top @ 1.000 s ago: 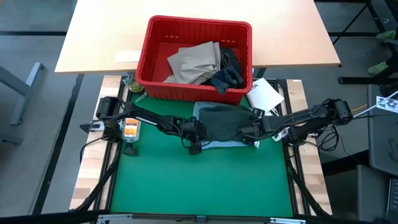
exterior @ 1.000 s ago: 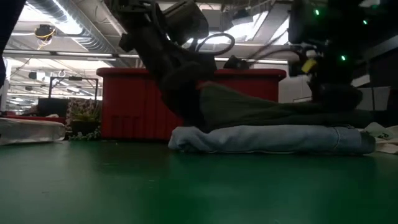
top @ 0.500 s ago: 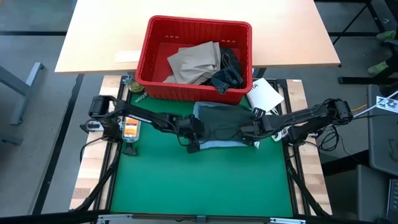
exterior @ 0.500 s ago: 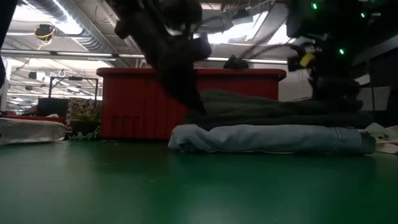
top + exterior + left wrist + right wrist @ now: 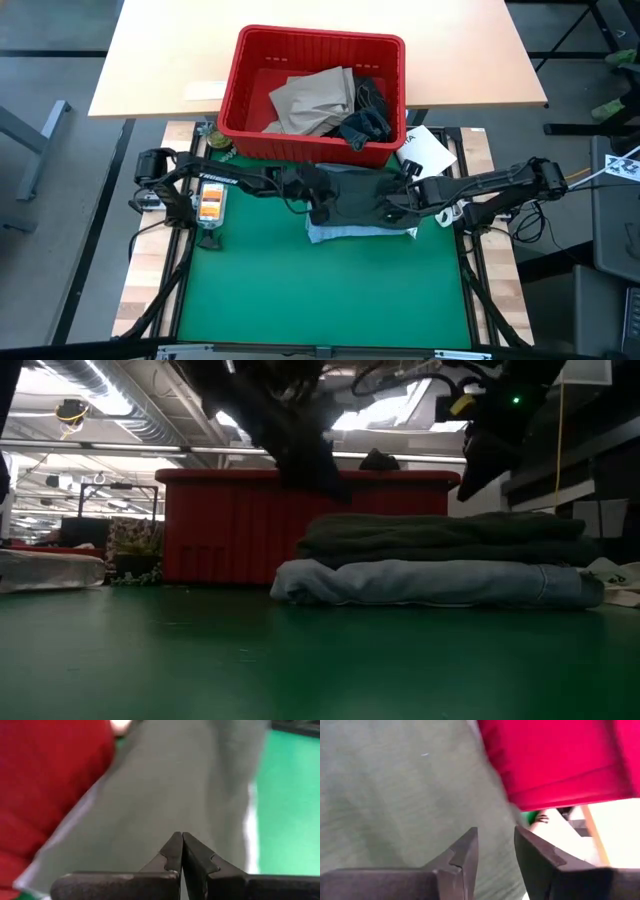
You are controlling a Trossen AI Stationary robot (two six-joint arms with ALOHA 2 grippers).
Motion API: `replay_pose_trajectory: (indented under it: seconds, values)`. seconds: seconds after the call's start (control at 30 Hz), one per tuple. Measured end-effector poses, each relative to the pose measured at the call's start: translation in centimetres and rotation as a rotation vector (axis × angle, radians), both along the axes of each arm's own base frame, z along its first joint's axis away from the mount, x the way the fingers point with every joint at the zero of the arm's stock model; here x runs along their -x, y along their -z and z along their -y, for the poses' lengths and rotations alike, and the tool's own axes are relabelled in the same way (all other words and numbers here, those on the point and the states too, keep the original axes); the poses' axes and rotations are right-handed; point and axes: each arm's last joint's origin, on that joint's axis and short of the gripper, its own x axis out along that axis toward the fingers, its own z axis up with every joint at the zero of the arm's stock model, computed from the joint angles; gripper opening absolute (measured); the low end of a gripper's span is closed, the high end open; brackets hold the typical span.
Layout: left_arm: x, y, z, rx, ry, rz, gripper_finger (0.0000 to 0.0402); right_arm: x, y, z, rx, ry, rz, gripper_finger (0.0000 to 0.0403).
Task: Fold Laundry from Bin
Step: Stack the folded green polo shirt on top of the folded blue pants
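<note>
bin: the red bin (image 5: pixel 315 95) sits at the far edge of the green mat (image 5: pixel 320 290), half up on the tan table (image 5: pixel 160 60). Tan khaki trousers (image 5: pixel 315 98) and dark jeans (image 5: pixel 365 115) are bunched up inside it.

folded stack: right in front of the bin, on the mat. Dark green garment (image 5: pixel 350 195) lies flat on top of the light blue garment (image 5: pixel 345 232); in the low view the two look like neat layers, green (image 5: pixel 440 538) over blue (image 5: pixel 430 582).

left gripper: the left gripper (image 5: pixel 318 190) is up above the left side of the green garment, near the bin wall. Fingers pinched right together, tips touching, nothing between them in the wrist view (image 5: pixel 178 851).

right gripper: the right gripper (image 5: pixel 398 205) is above the right side of the green garment. Fingers stand a bit apart with an empty gap, so it's not holding anything (image 5: pixel 492 852).

other stuff: white packet (image 5: pixel 425 152) beside the bin's right corner, small white device with an orange label on the mat's left edge.
</note>
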Motion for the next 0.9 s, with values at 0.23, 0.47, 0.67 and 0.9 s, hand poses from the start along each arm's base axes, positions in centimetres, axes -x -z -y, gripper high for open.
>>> replay_pose_trajectory:
  seconds: [0.23,0.47,0.67,0.9]
  values:
    - [0.0,2.0,-3.7,-0.045,-0.158,-0.06,0.0002,0.9,1.9,0.6,0.033,0.04,-0.055,0.0127]
    - [-0.4,5.1,-5.4,-0.035,-0.202,-0.14,0.0002,2.5,4.9,2.0,0.033,0.154,-0.101,0.0127]
    - [-0.5,6.0,-5.6,-0.033,-0.204,-0.161,0.0002,3.1,7.0,2.7,0.003,0.185,-0.083,0.0127]
    - [-0.5,6.0,-5.6,-0.035,-0.207,-0.161,0.0002,3.1,7.1,2.7,-0.022,0.185,-0.093,0.0127]
